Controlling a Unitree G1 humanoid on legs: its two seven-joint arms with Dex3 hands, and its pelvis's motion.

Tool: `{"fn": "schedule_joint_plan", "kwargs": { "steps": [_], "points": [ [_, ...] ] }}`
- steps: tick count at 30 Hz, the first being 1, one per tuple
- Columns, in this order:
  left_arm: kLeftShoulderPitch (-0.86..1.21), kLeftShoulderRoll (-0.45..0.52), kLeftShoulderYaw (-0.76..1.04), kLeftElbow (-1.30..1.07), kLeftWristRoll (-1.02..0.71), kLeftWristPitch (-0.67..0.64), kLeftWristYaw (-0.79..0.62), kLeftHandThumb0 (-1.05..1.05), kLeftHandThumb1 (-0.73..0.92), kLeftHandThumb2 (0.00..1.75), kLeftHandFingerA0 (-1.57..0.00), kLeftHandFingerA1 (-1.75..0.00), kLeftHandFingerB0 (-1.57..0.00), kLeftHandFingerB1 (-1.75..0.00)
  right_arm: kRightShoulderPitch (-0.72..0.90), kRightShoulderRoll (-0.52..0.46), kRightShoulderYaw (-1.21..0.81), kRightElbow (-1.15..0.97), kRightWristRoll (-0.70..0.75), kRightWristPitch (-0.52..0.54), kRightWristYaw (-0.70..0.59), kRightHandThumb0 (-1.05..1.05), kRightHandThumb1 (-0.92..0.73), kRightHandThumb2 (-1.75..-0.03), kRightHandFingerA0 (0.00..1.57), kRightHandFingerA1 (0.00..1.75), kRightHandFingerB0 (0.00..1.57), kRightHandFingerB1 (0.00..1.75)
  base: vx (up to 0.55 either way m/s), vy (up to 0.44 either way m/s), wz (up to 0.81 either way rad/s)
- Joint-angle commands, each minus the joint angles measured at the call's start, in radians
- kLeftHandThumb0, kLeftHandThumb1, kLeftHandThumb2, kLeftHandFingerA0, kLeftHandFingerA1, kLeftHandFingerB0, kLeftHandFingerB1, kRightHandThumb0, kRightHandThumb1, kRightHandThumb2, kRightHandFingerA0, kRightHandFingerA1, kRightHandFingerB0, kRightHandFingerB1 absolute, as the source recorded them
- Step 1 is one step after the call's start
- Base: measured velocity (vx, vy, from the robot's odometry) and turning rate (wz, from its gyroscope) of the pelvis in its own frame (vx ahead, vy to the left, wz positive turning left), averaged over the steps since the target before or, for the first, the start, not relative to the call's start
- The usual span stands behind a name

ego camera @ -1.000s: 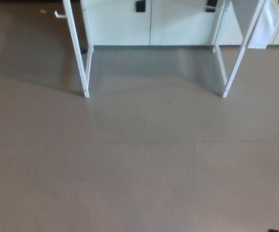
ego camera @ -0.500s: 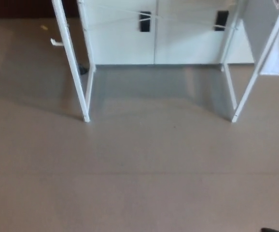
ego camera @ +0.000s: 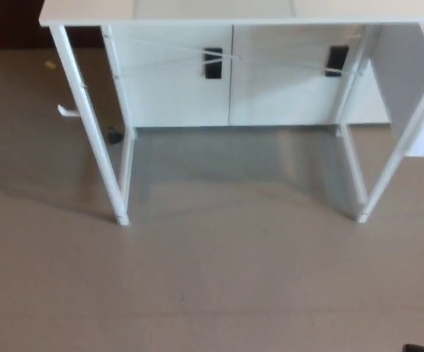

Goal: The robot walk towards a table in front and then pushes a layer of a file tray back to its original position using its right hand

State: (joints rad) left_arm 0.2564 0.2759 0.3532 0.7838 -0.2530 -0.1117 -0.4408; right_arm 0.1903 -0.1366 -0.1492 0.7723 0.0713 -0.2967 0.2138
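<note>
White worktop (ego camera: 219, 10) edge seen on thin square metal legs (ego camera: 87, 125), smooth grey-brown floor (ego camera: 212, 279) below, white cabinet doors (ego camera: 172, 77) behind, neither robot hand shown.

Head view, 1 frame. Lighting: even, soft, indoor, moderately bright; source not visible. Shadows: broad soft grey patch on floor (ego camera: 219, 279) under and behind table (ego camera: 197, 11), another to its left. Glare: tabletop near washed out; white cabinet (ego camera: 175, 81) low contrast. Sharpness: soft overall, slight blur, table legs (ego camera: 94, 132) fuzzy-edged. Distortion: legs splay outward twd edges
</note>
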Motion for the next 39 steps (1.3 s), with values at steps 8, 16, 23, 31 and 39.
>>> {"fn": "schedule_joint_plan", "kwargs": {
  "steps": [8, 16, 23, 31, 39],
  "points": [
    [0.003, 0.016, -0.01, 0.021, 0.015, -0.034, 0.01, -0.23, 0.51, 0.55, -0.64, -0.53, -0.4, -0.4, 0.006, -0.014, 0.005, 0.005, -0.007, -0.006, -0.01, -0.35, -0.47, -0.68, 0.6, 0.54, 0.39, 0.47, 0.35, 0.053, 0.1],
    [0.008, 0.019, -0.011, 0.014, 0.009, -0.028, -0.002, -0.31, 0.45, 0.65, -0.55, -0.57, -0.36, -0.46, 0.006, -0.014, 0.008, 0.009, -0.009, -0.012, -0.01, -0.36, -0.46, -0.69, 0.59, 0.55, 0.4, 0.48, 0.44, -0.091, 0.29],
    [-0.004, 0.025, -0.009, 0.037, 0.008, -0.027, -0.002, -0.3, 0.45, 0.65, -0.58, -0.57, -0.37, -0.46, 0.006, -0.017, 0.015, 0.016, -0.015, -0.021, -0.008, -0.36, -0.47, -0.69, 0.59, 0.55, 0.39, 0.47, 0.28, -0.007, -0.12],
    [-0.001, 0.026, -0.014, 0.023, 0.008, -0.02, 0.003, -0.36, 0.42, 0.66, -0.56, -0.57, -0.37, -0.47, 0.007, -0.016, 0.02, 0.011, -0.025, -0.017, -0.027, -0.36, -0.46, -0.69, 0.61, 0.55, 0.41, 0.48, 0.32, 0.241, -0.09],
    [-0.006, 0.032, -0.011, 0.019, 0.004, -0.013, 0.001, -0.32, 0.44, 0.66, -0.57, -0.57, -0.37, -0.47, -0.004, -0.015, 0.023, 0.024, -0.031, -0.022, -0.029, -0.38, -0.45, -0.7, 0.63, 0.57, 0.42, 0.49, 0.2, 0.029, 0.07]
  ]
}}
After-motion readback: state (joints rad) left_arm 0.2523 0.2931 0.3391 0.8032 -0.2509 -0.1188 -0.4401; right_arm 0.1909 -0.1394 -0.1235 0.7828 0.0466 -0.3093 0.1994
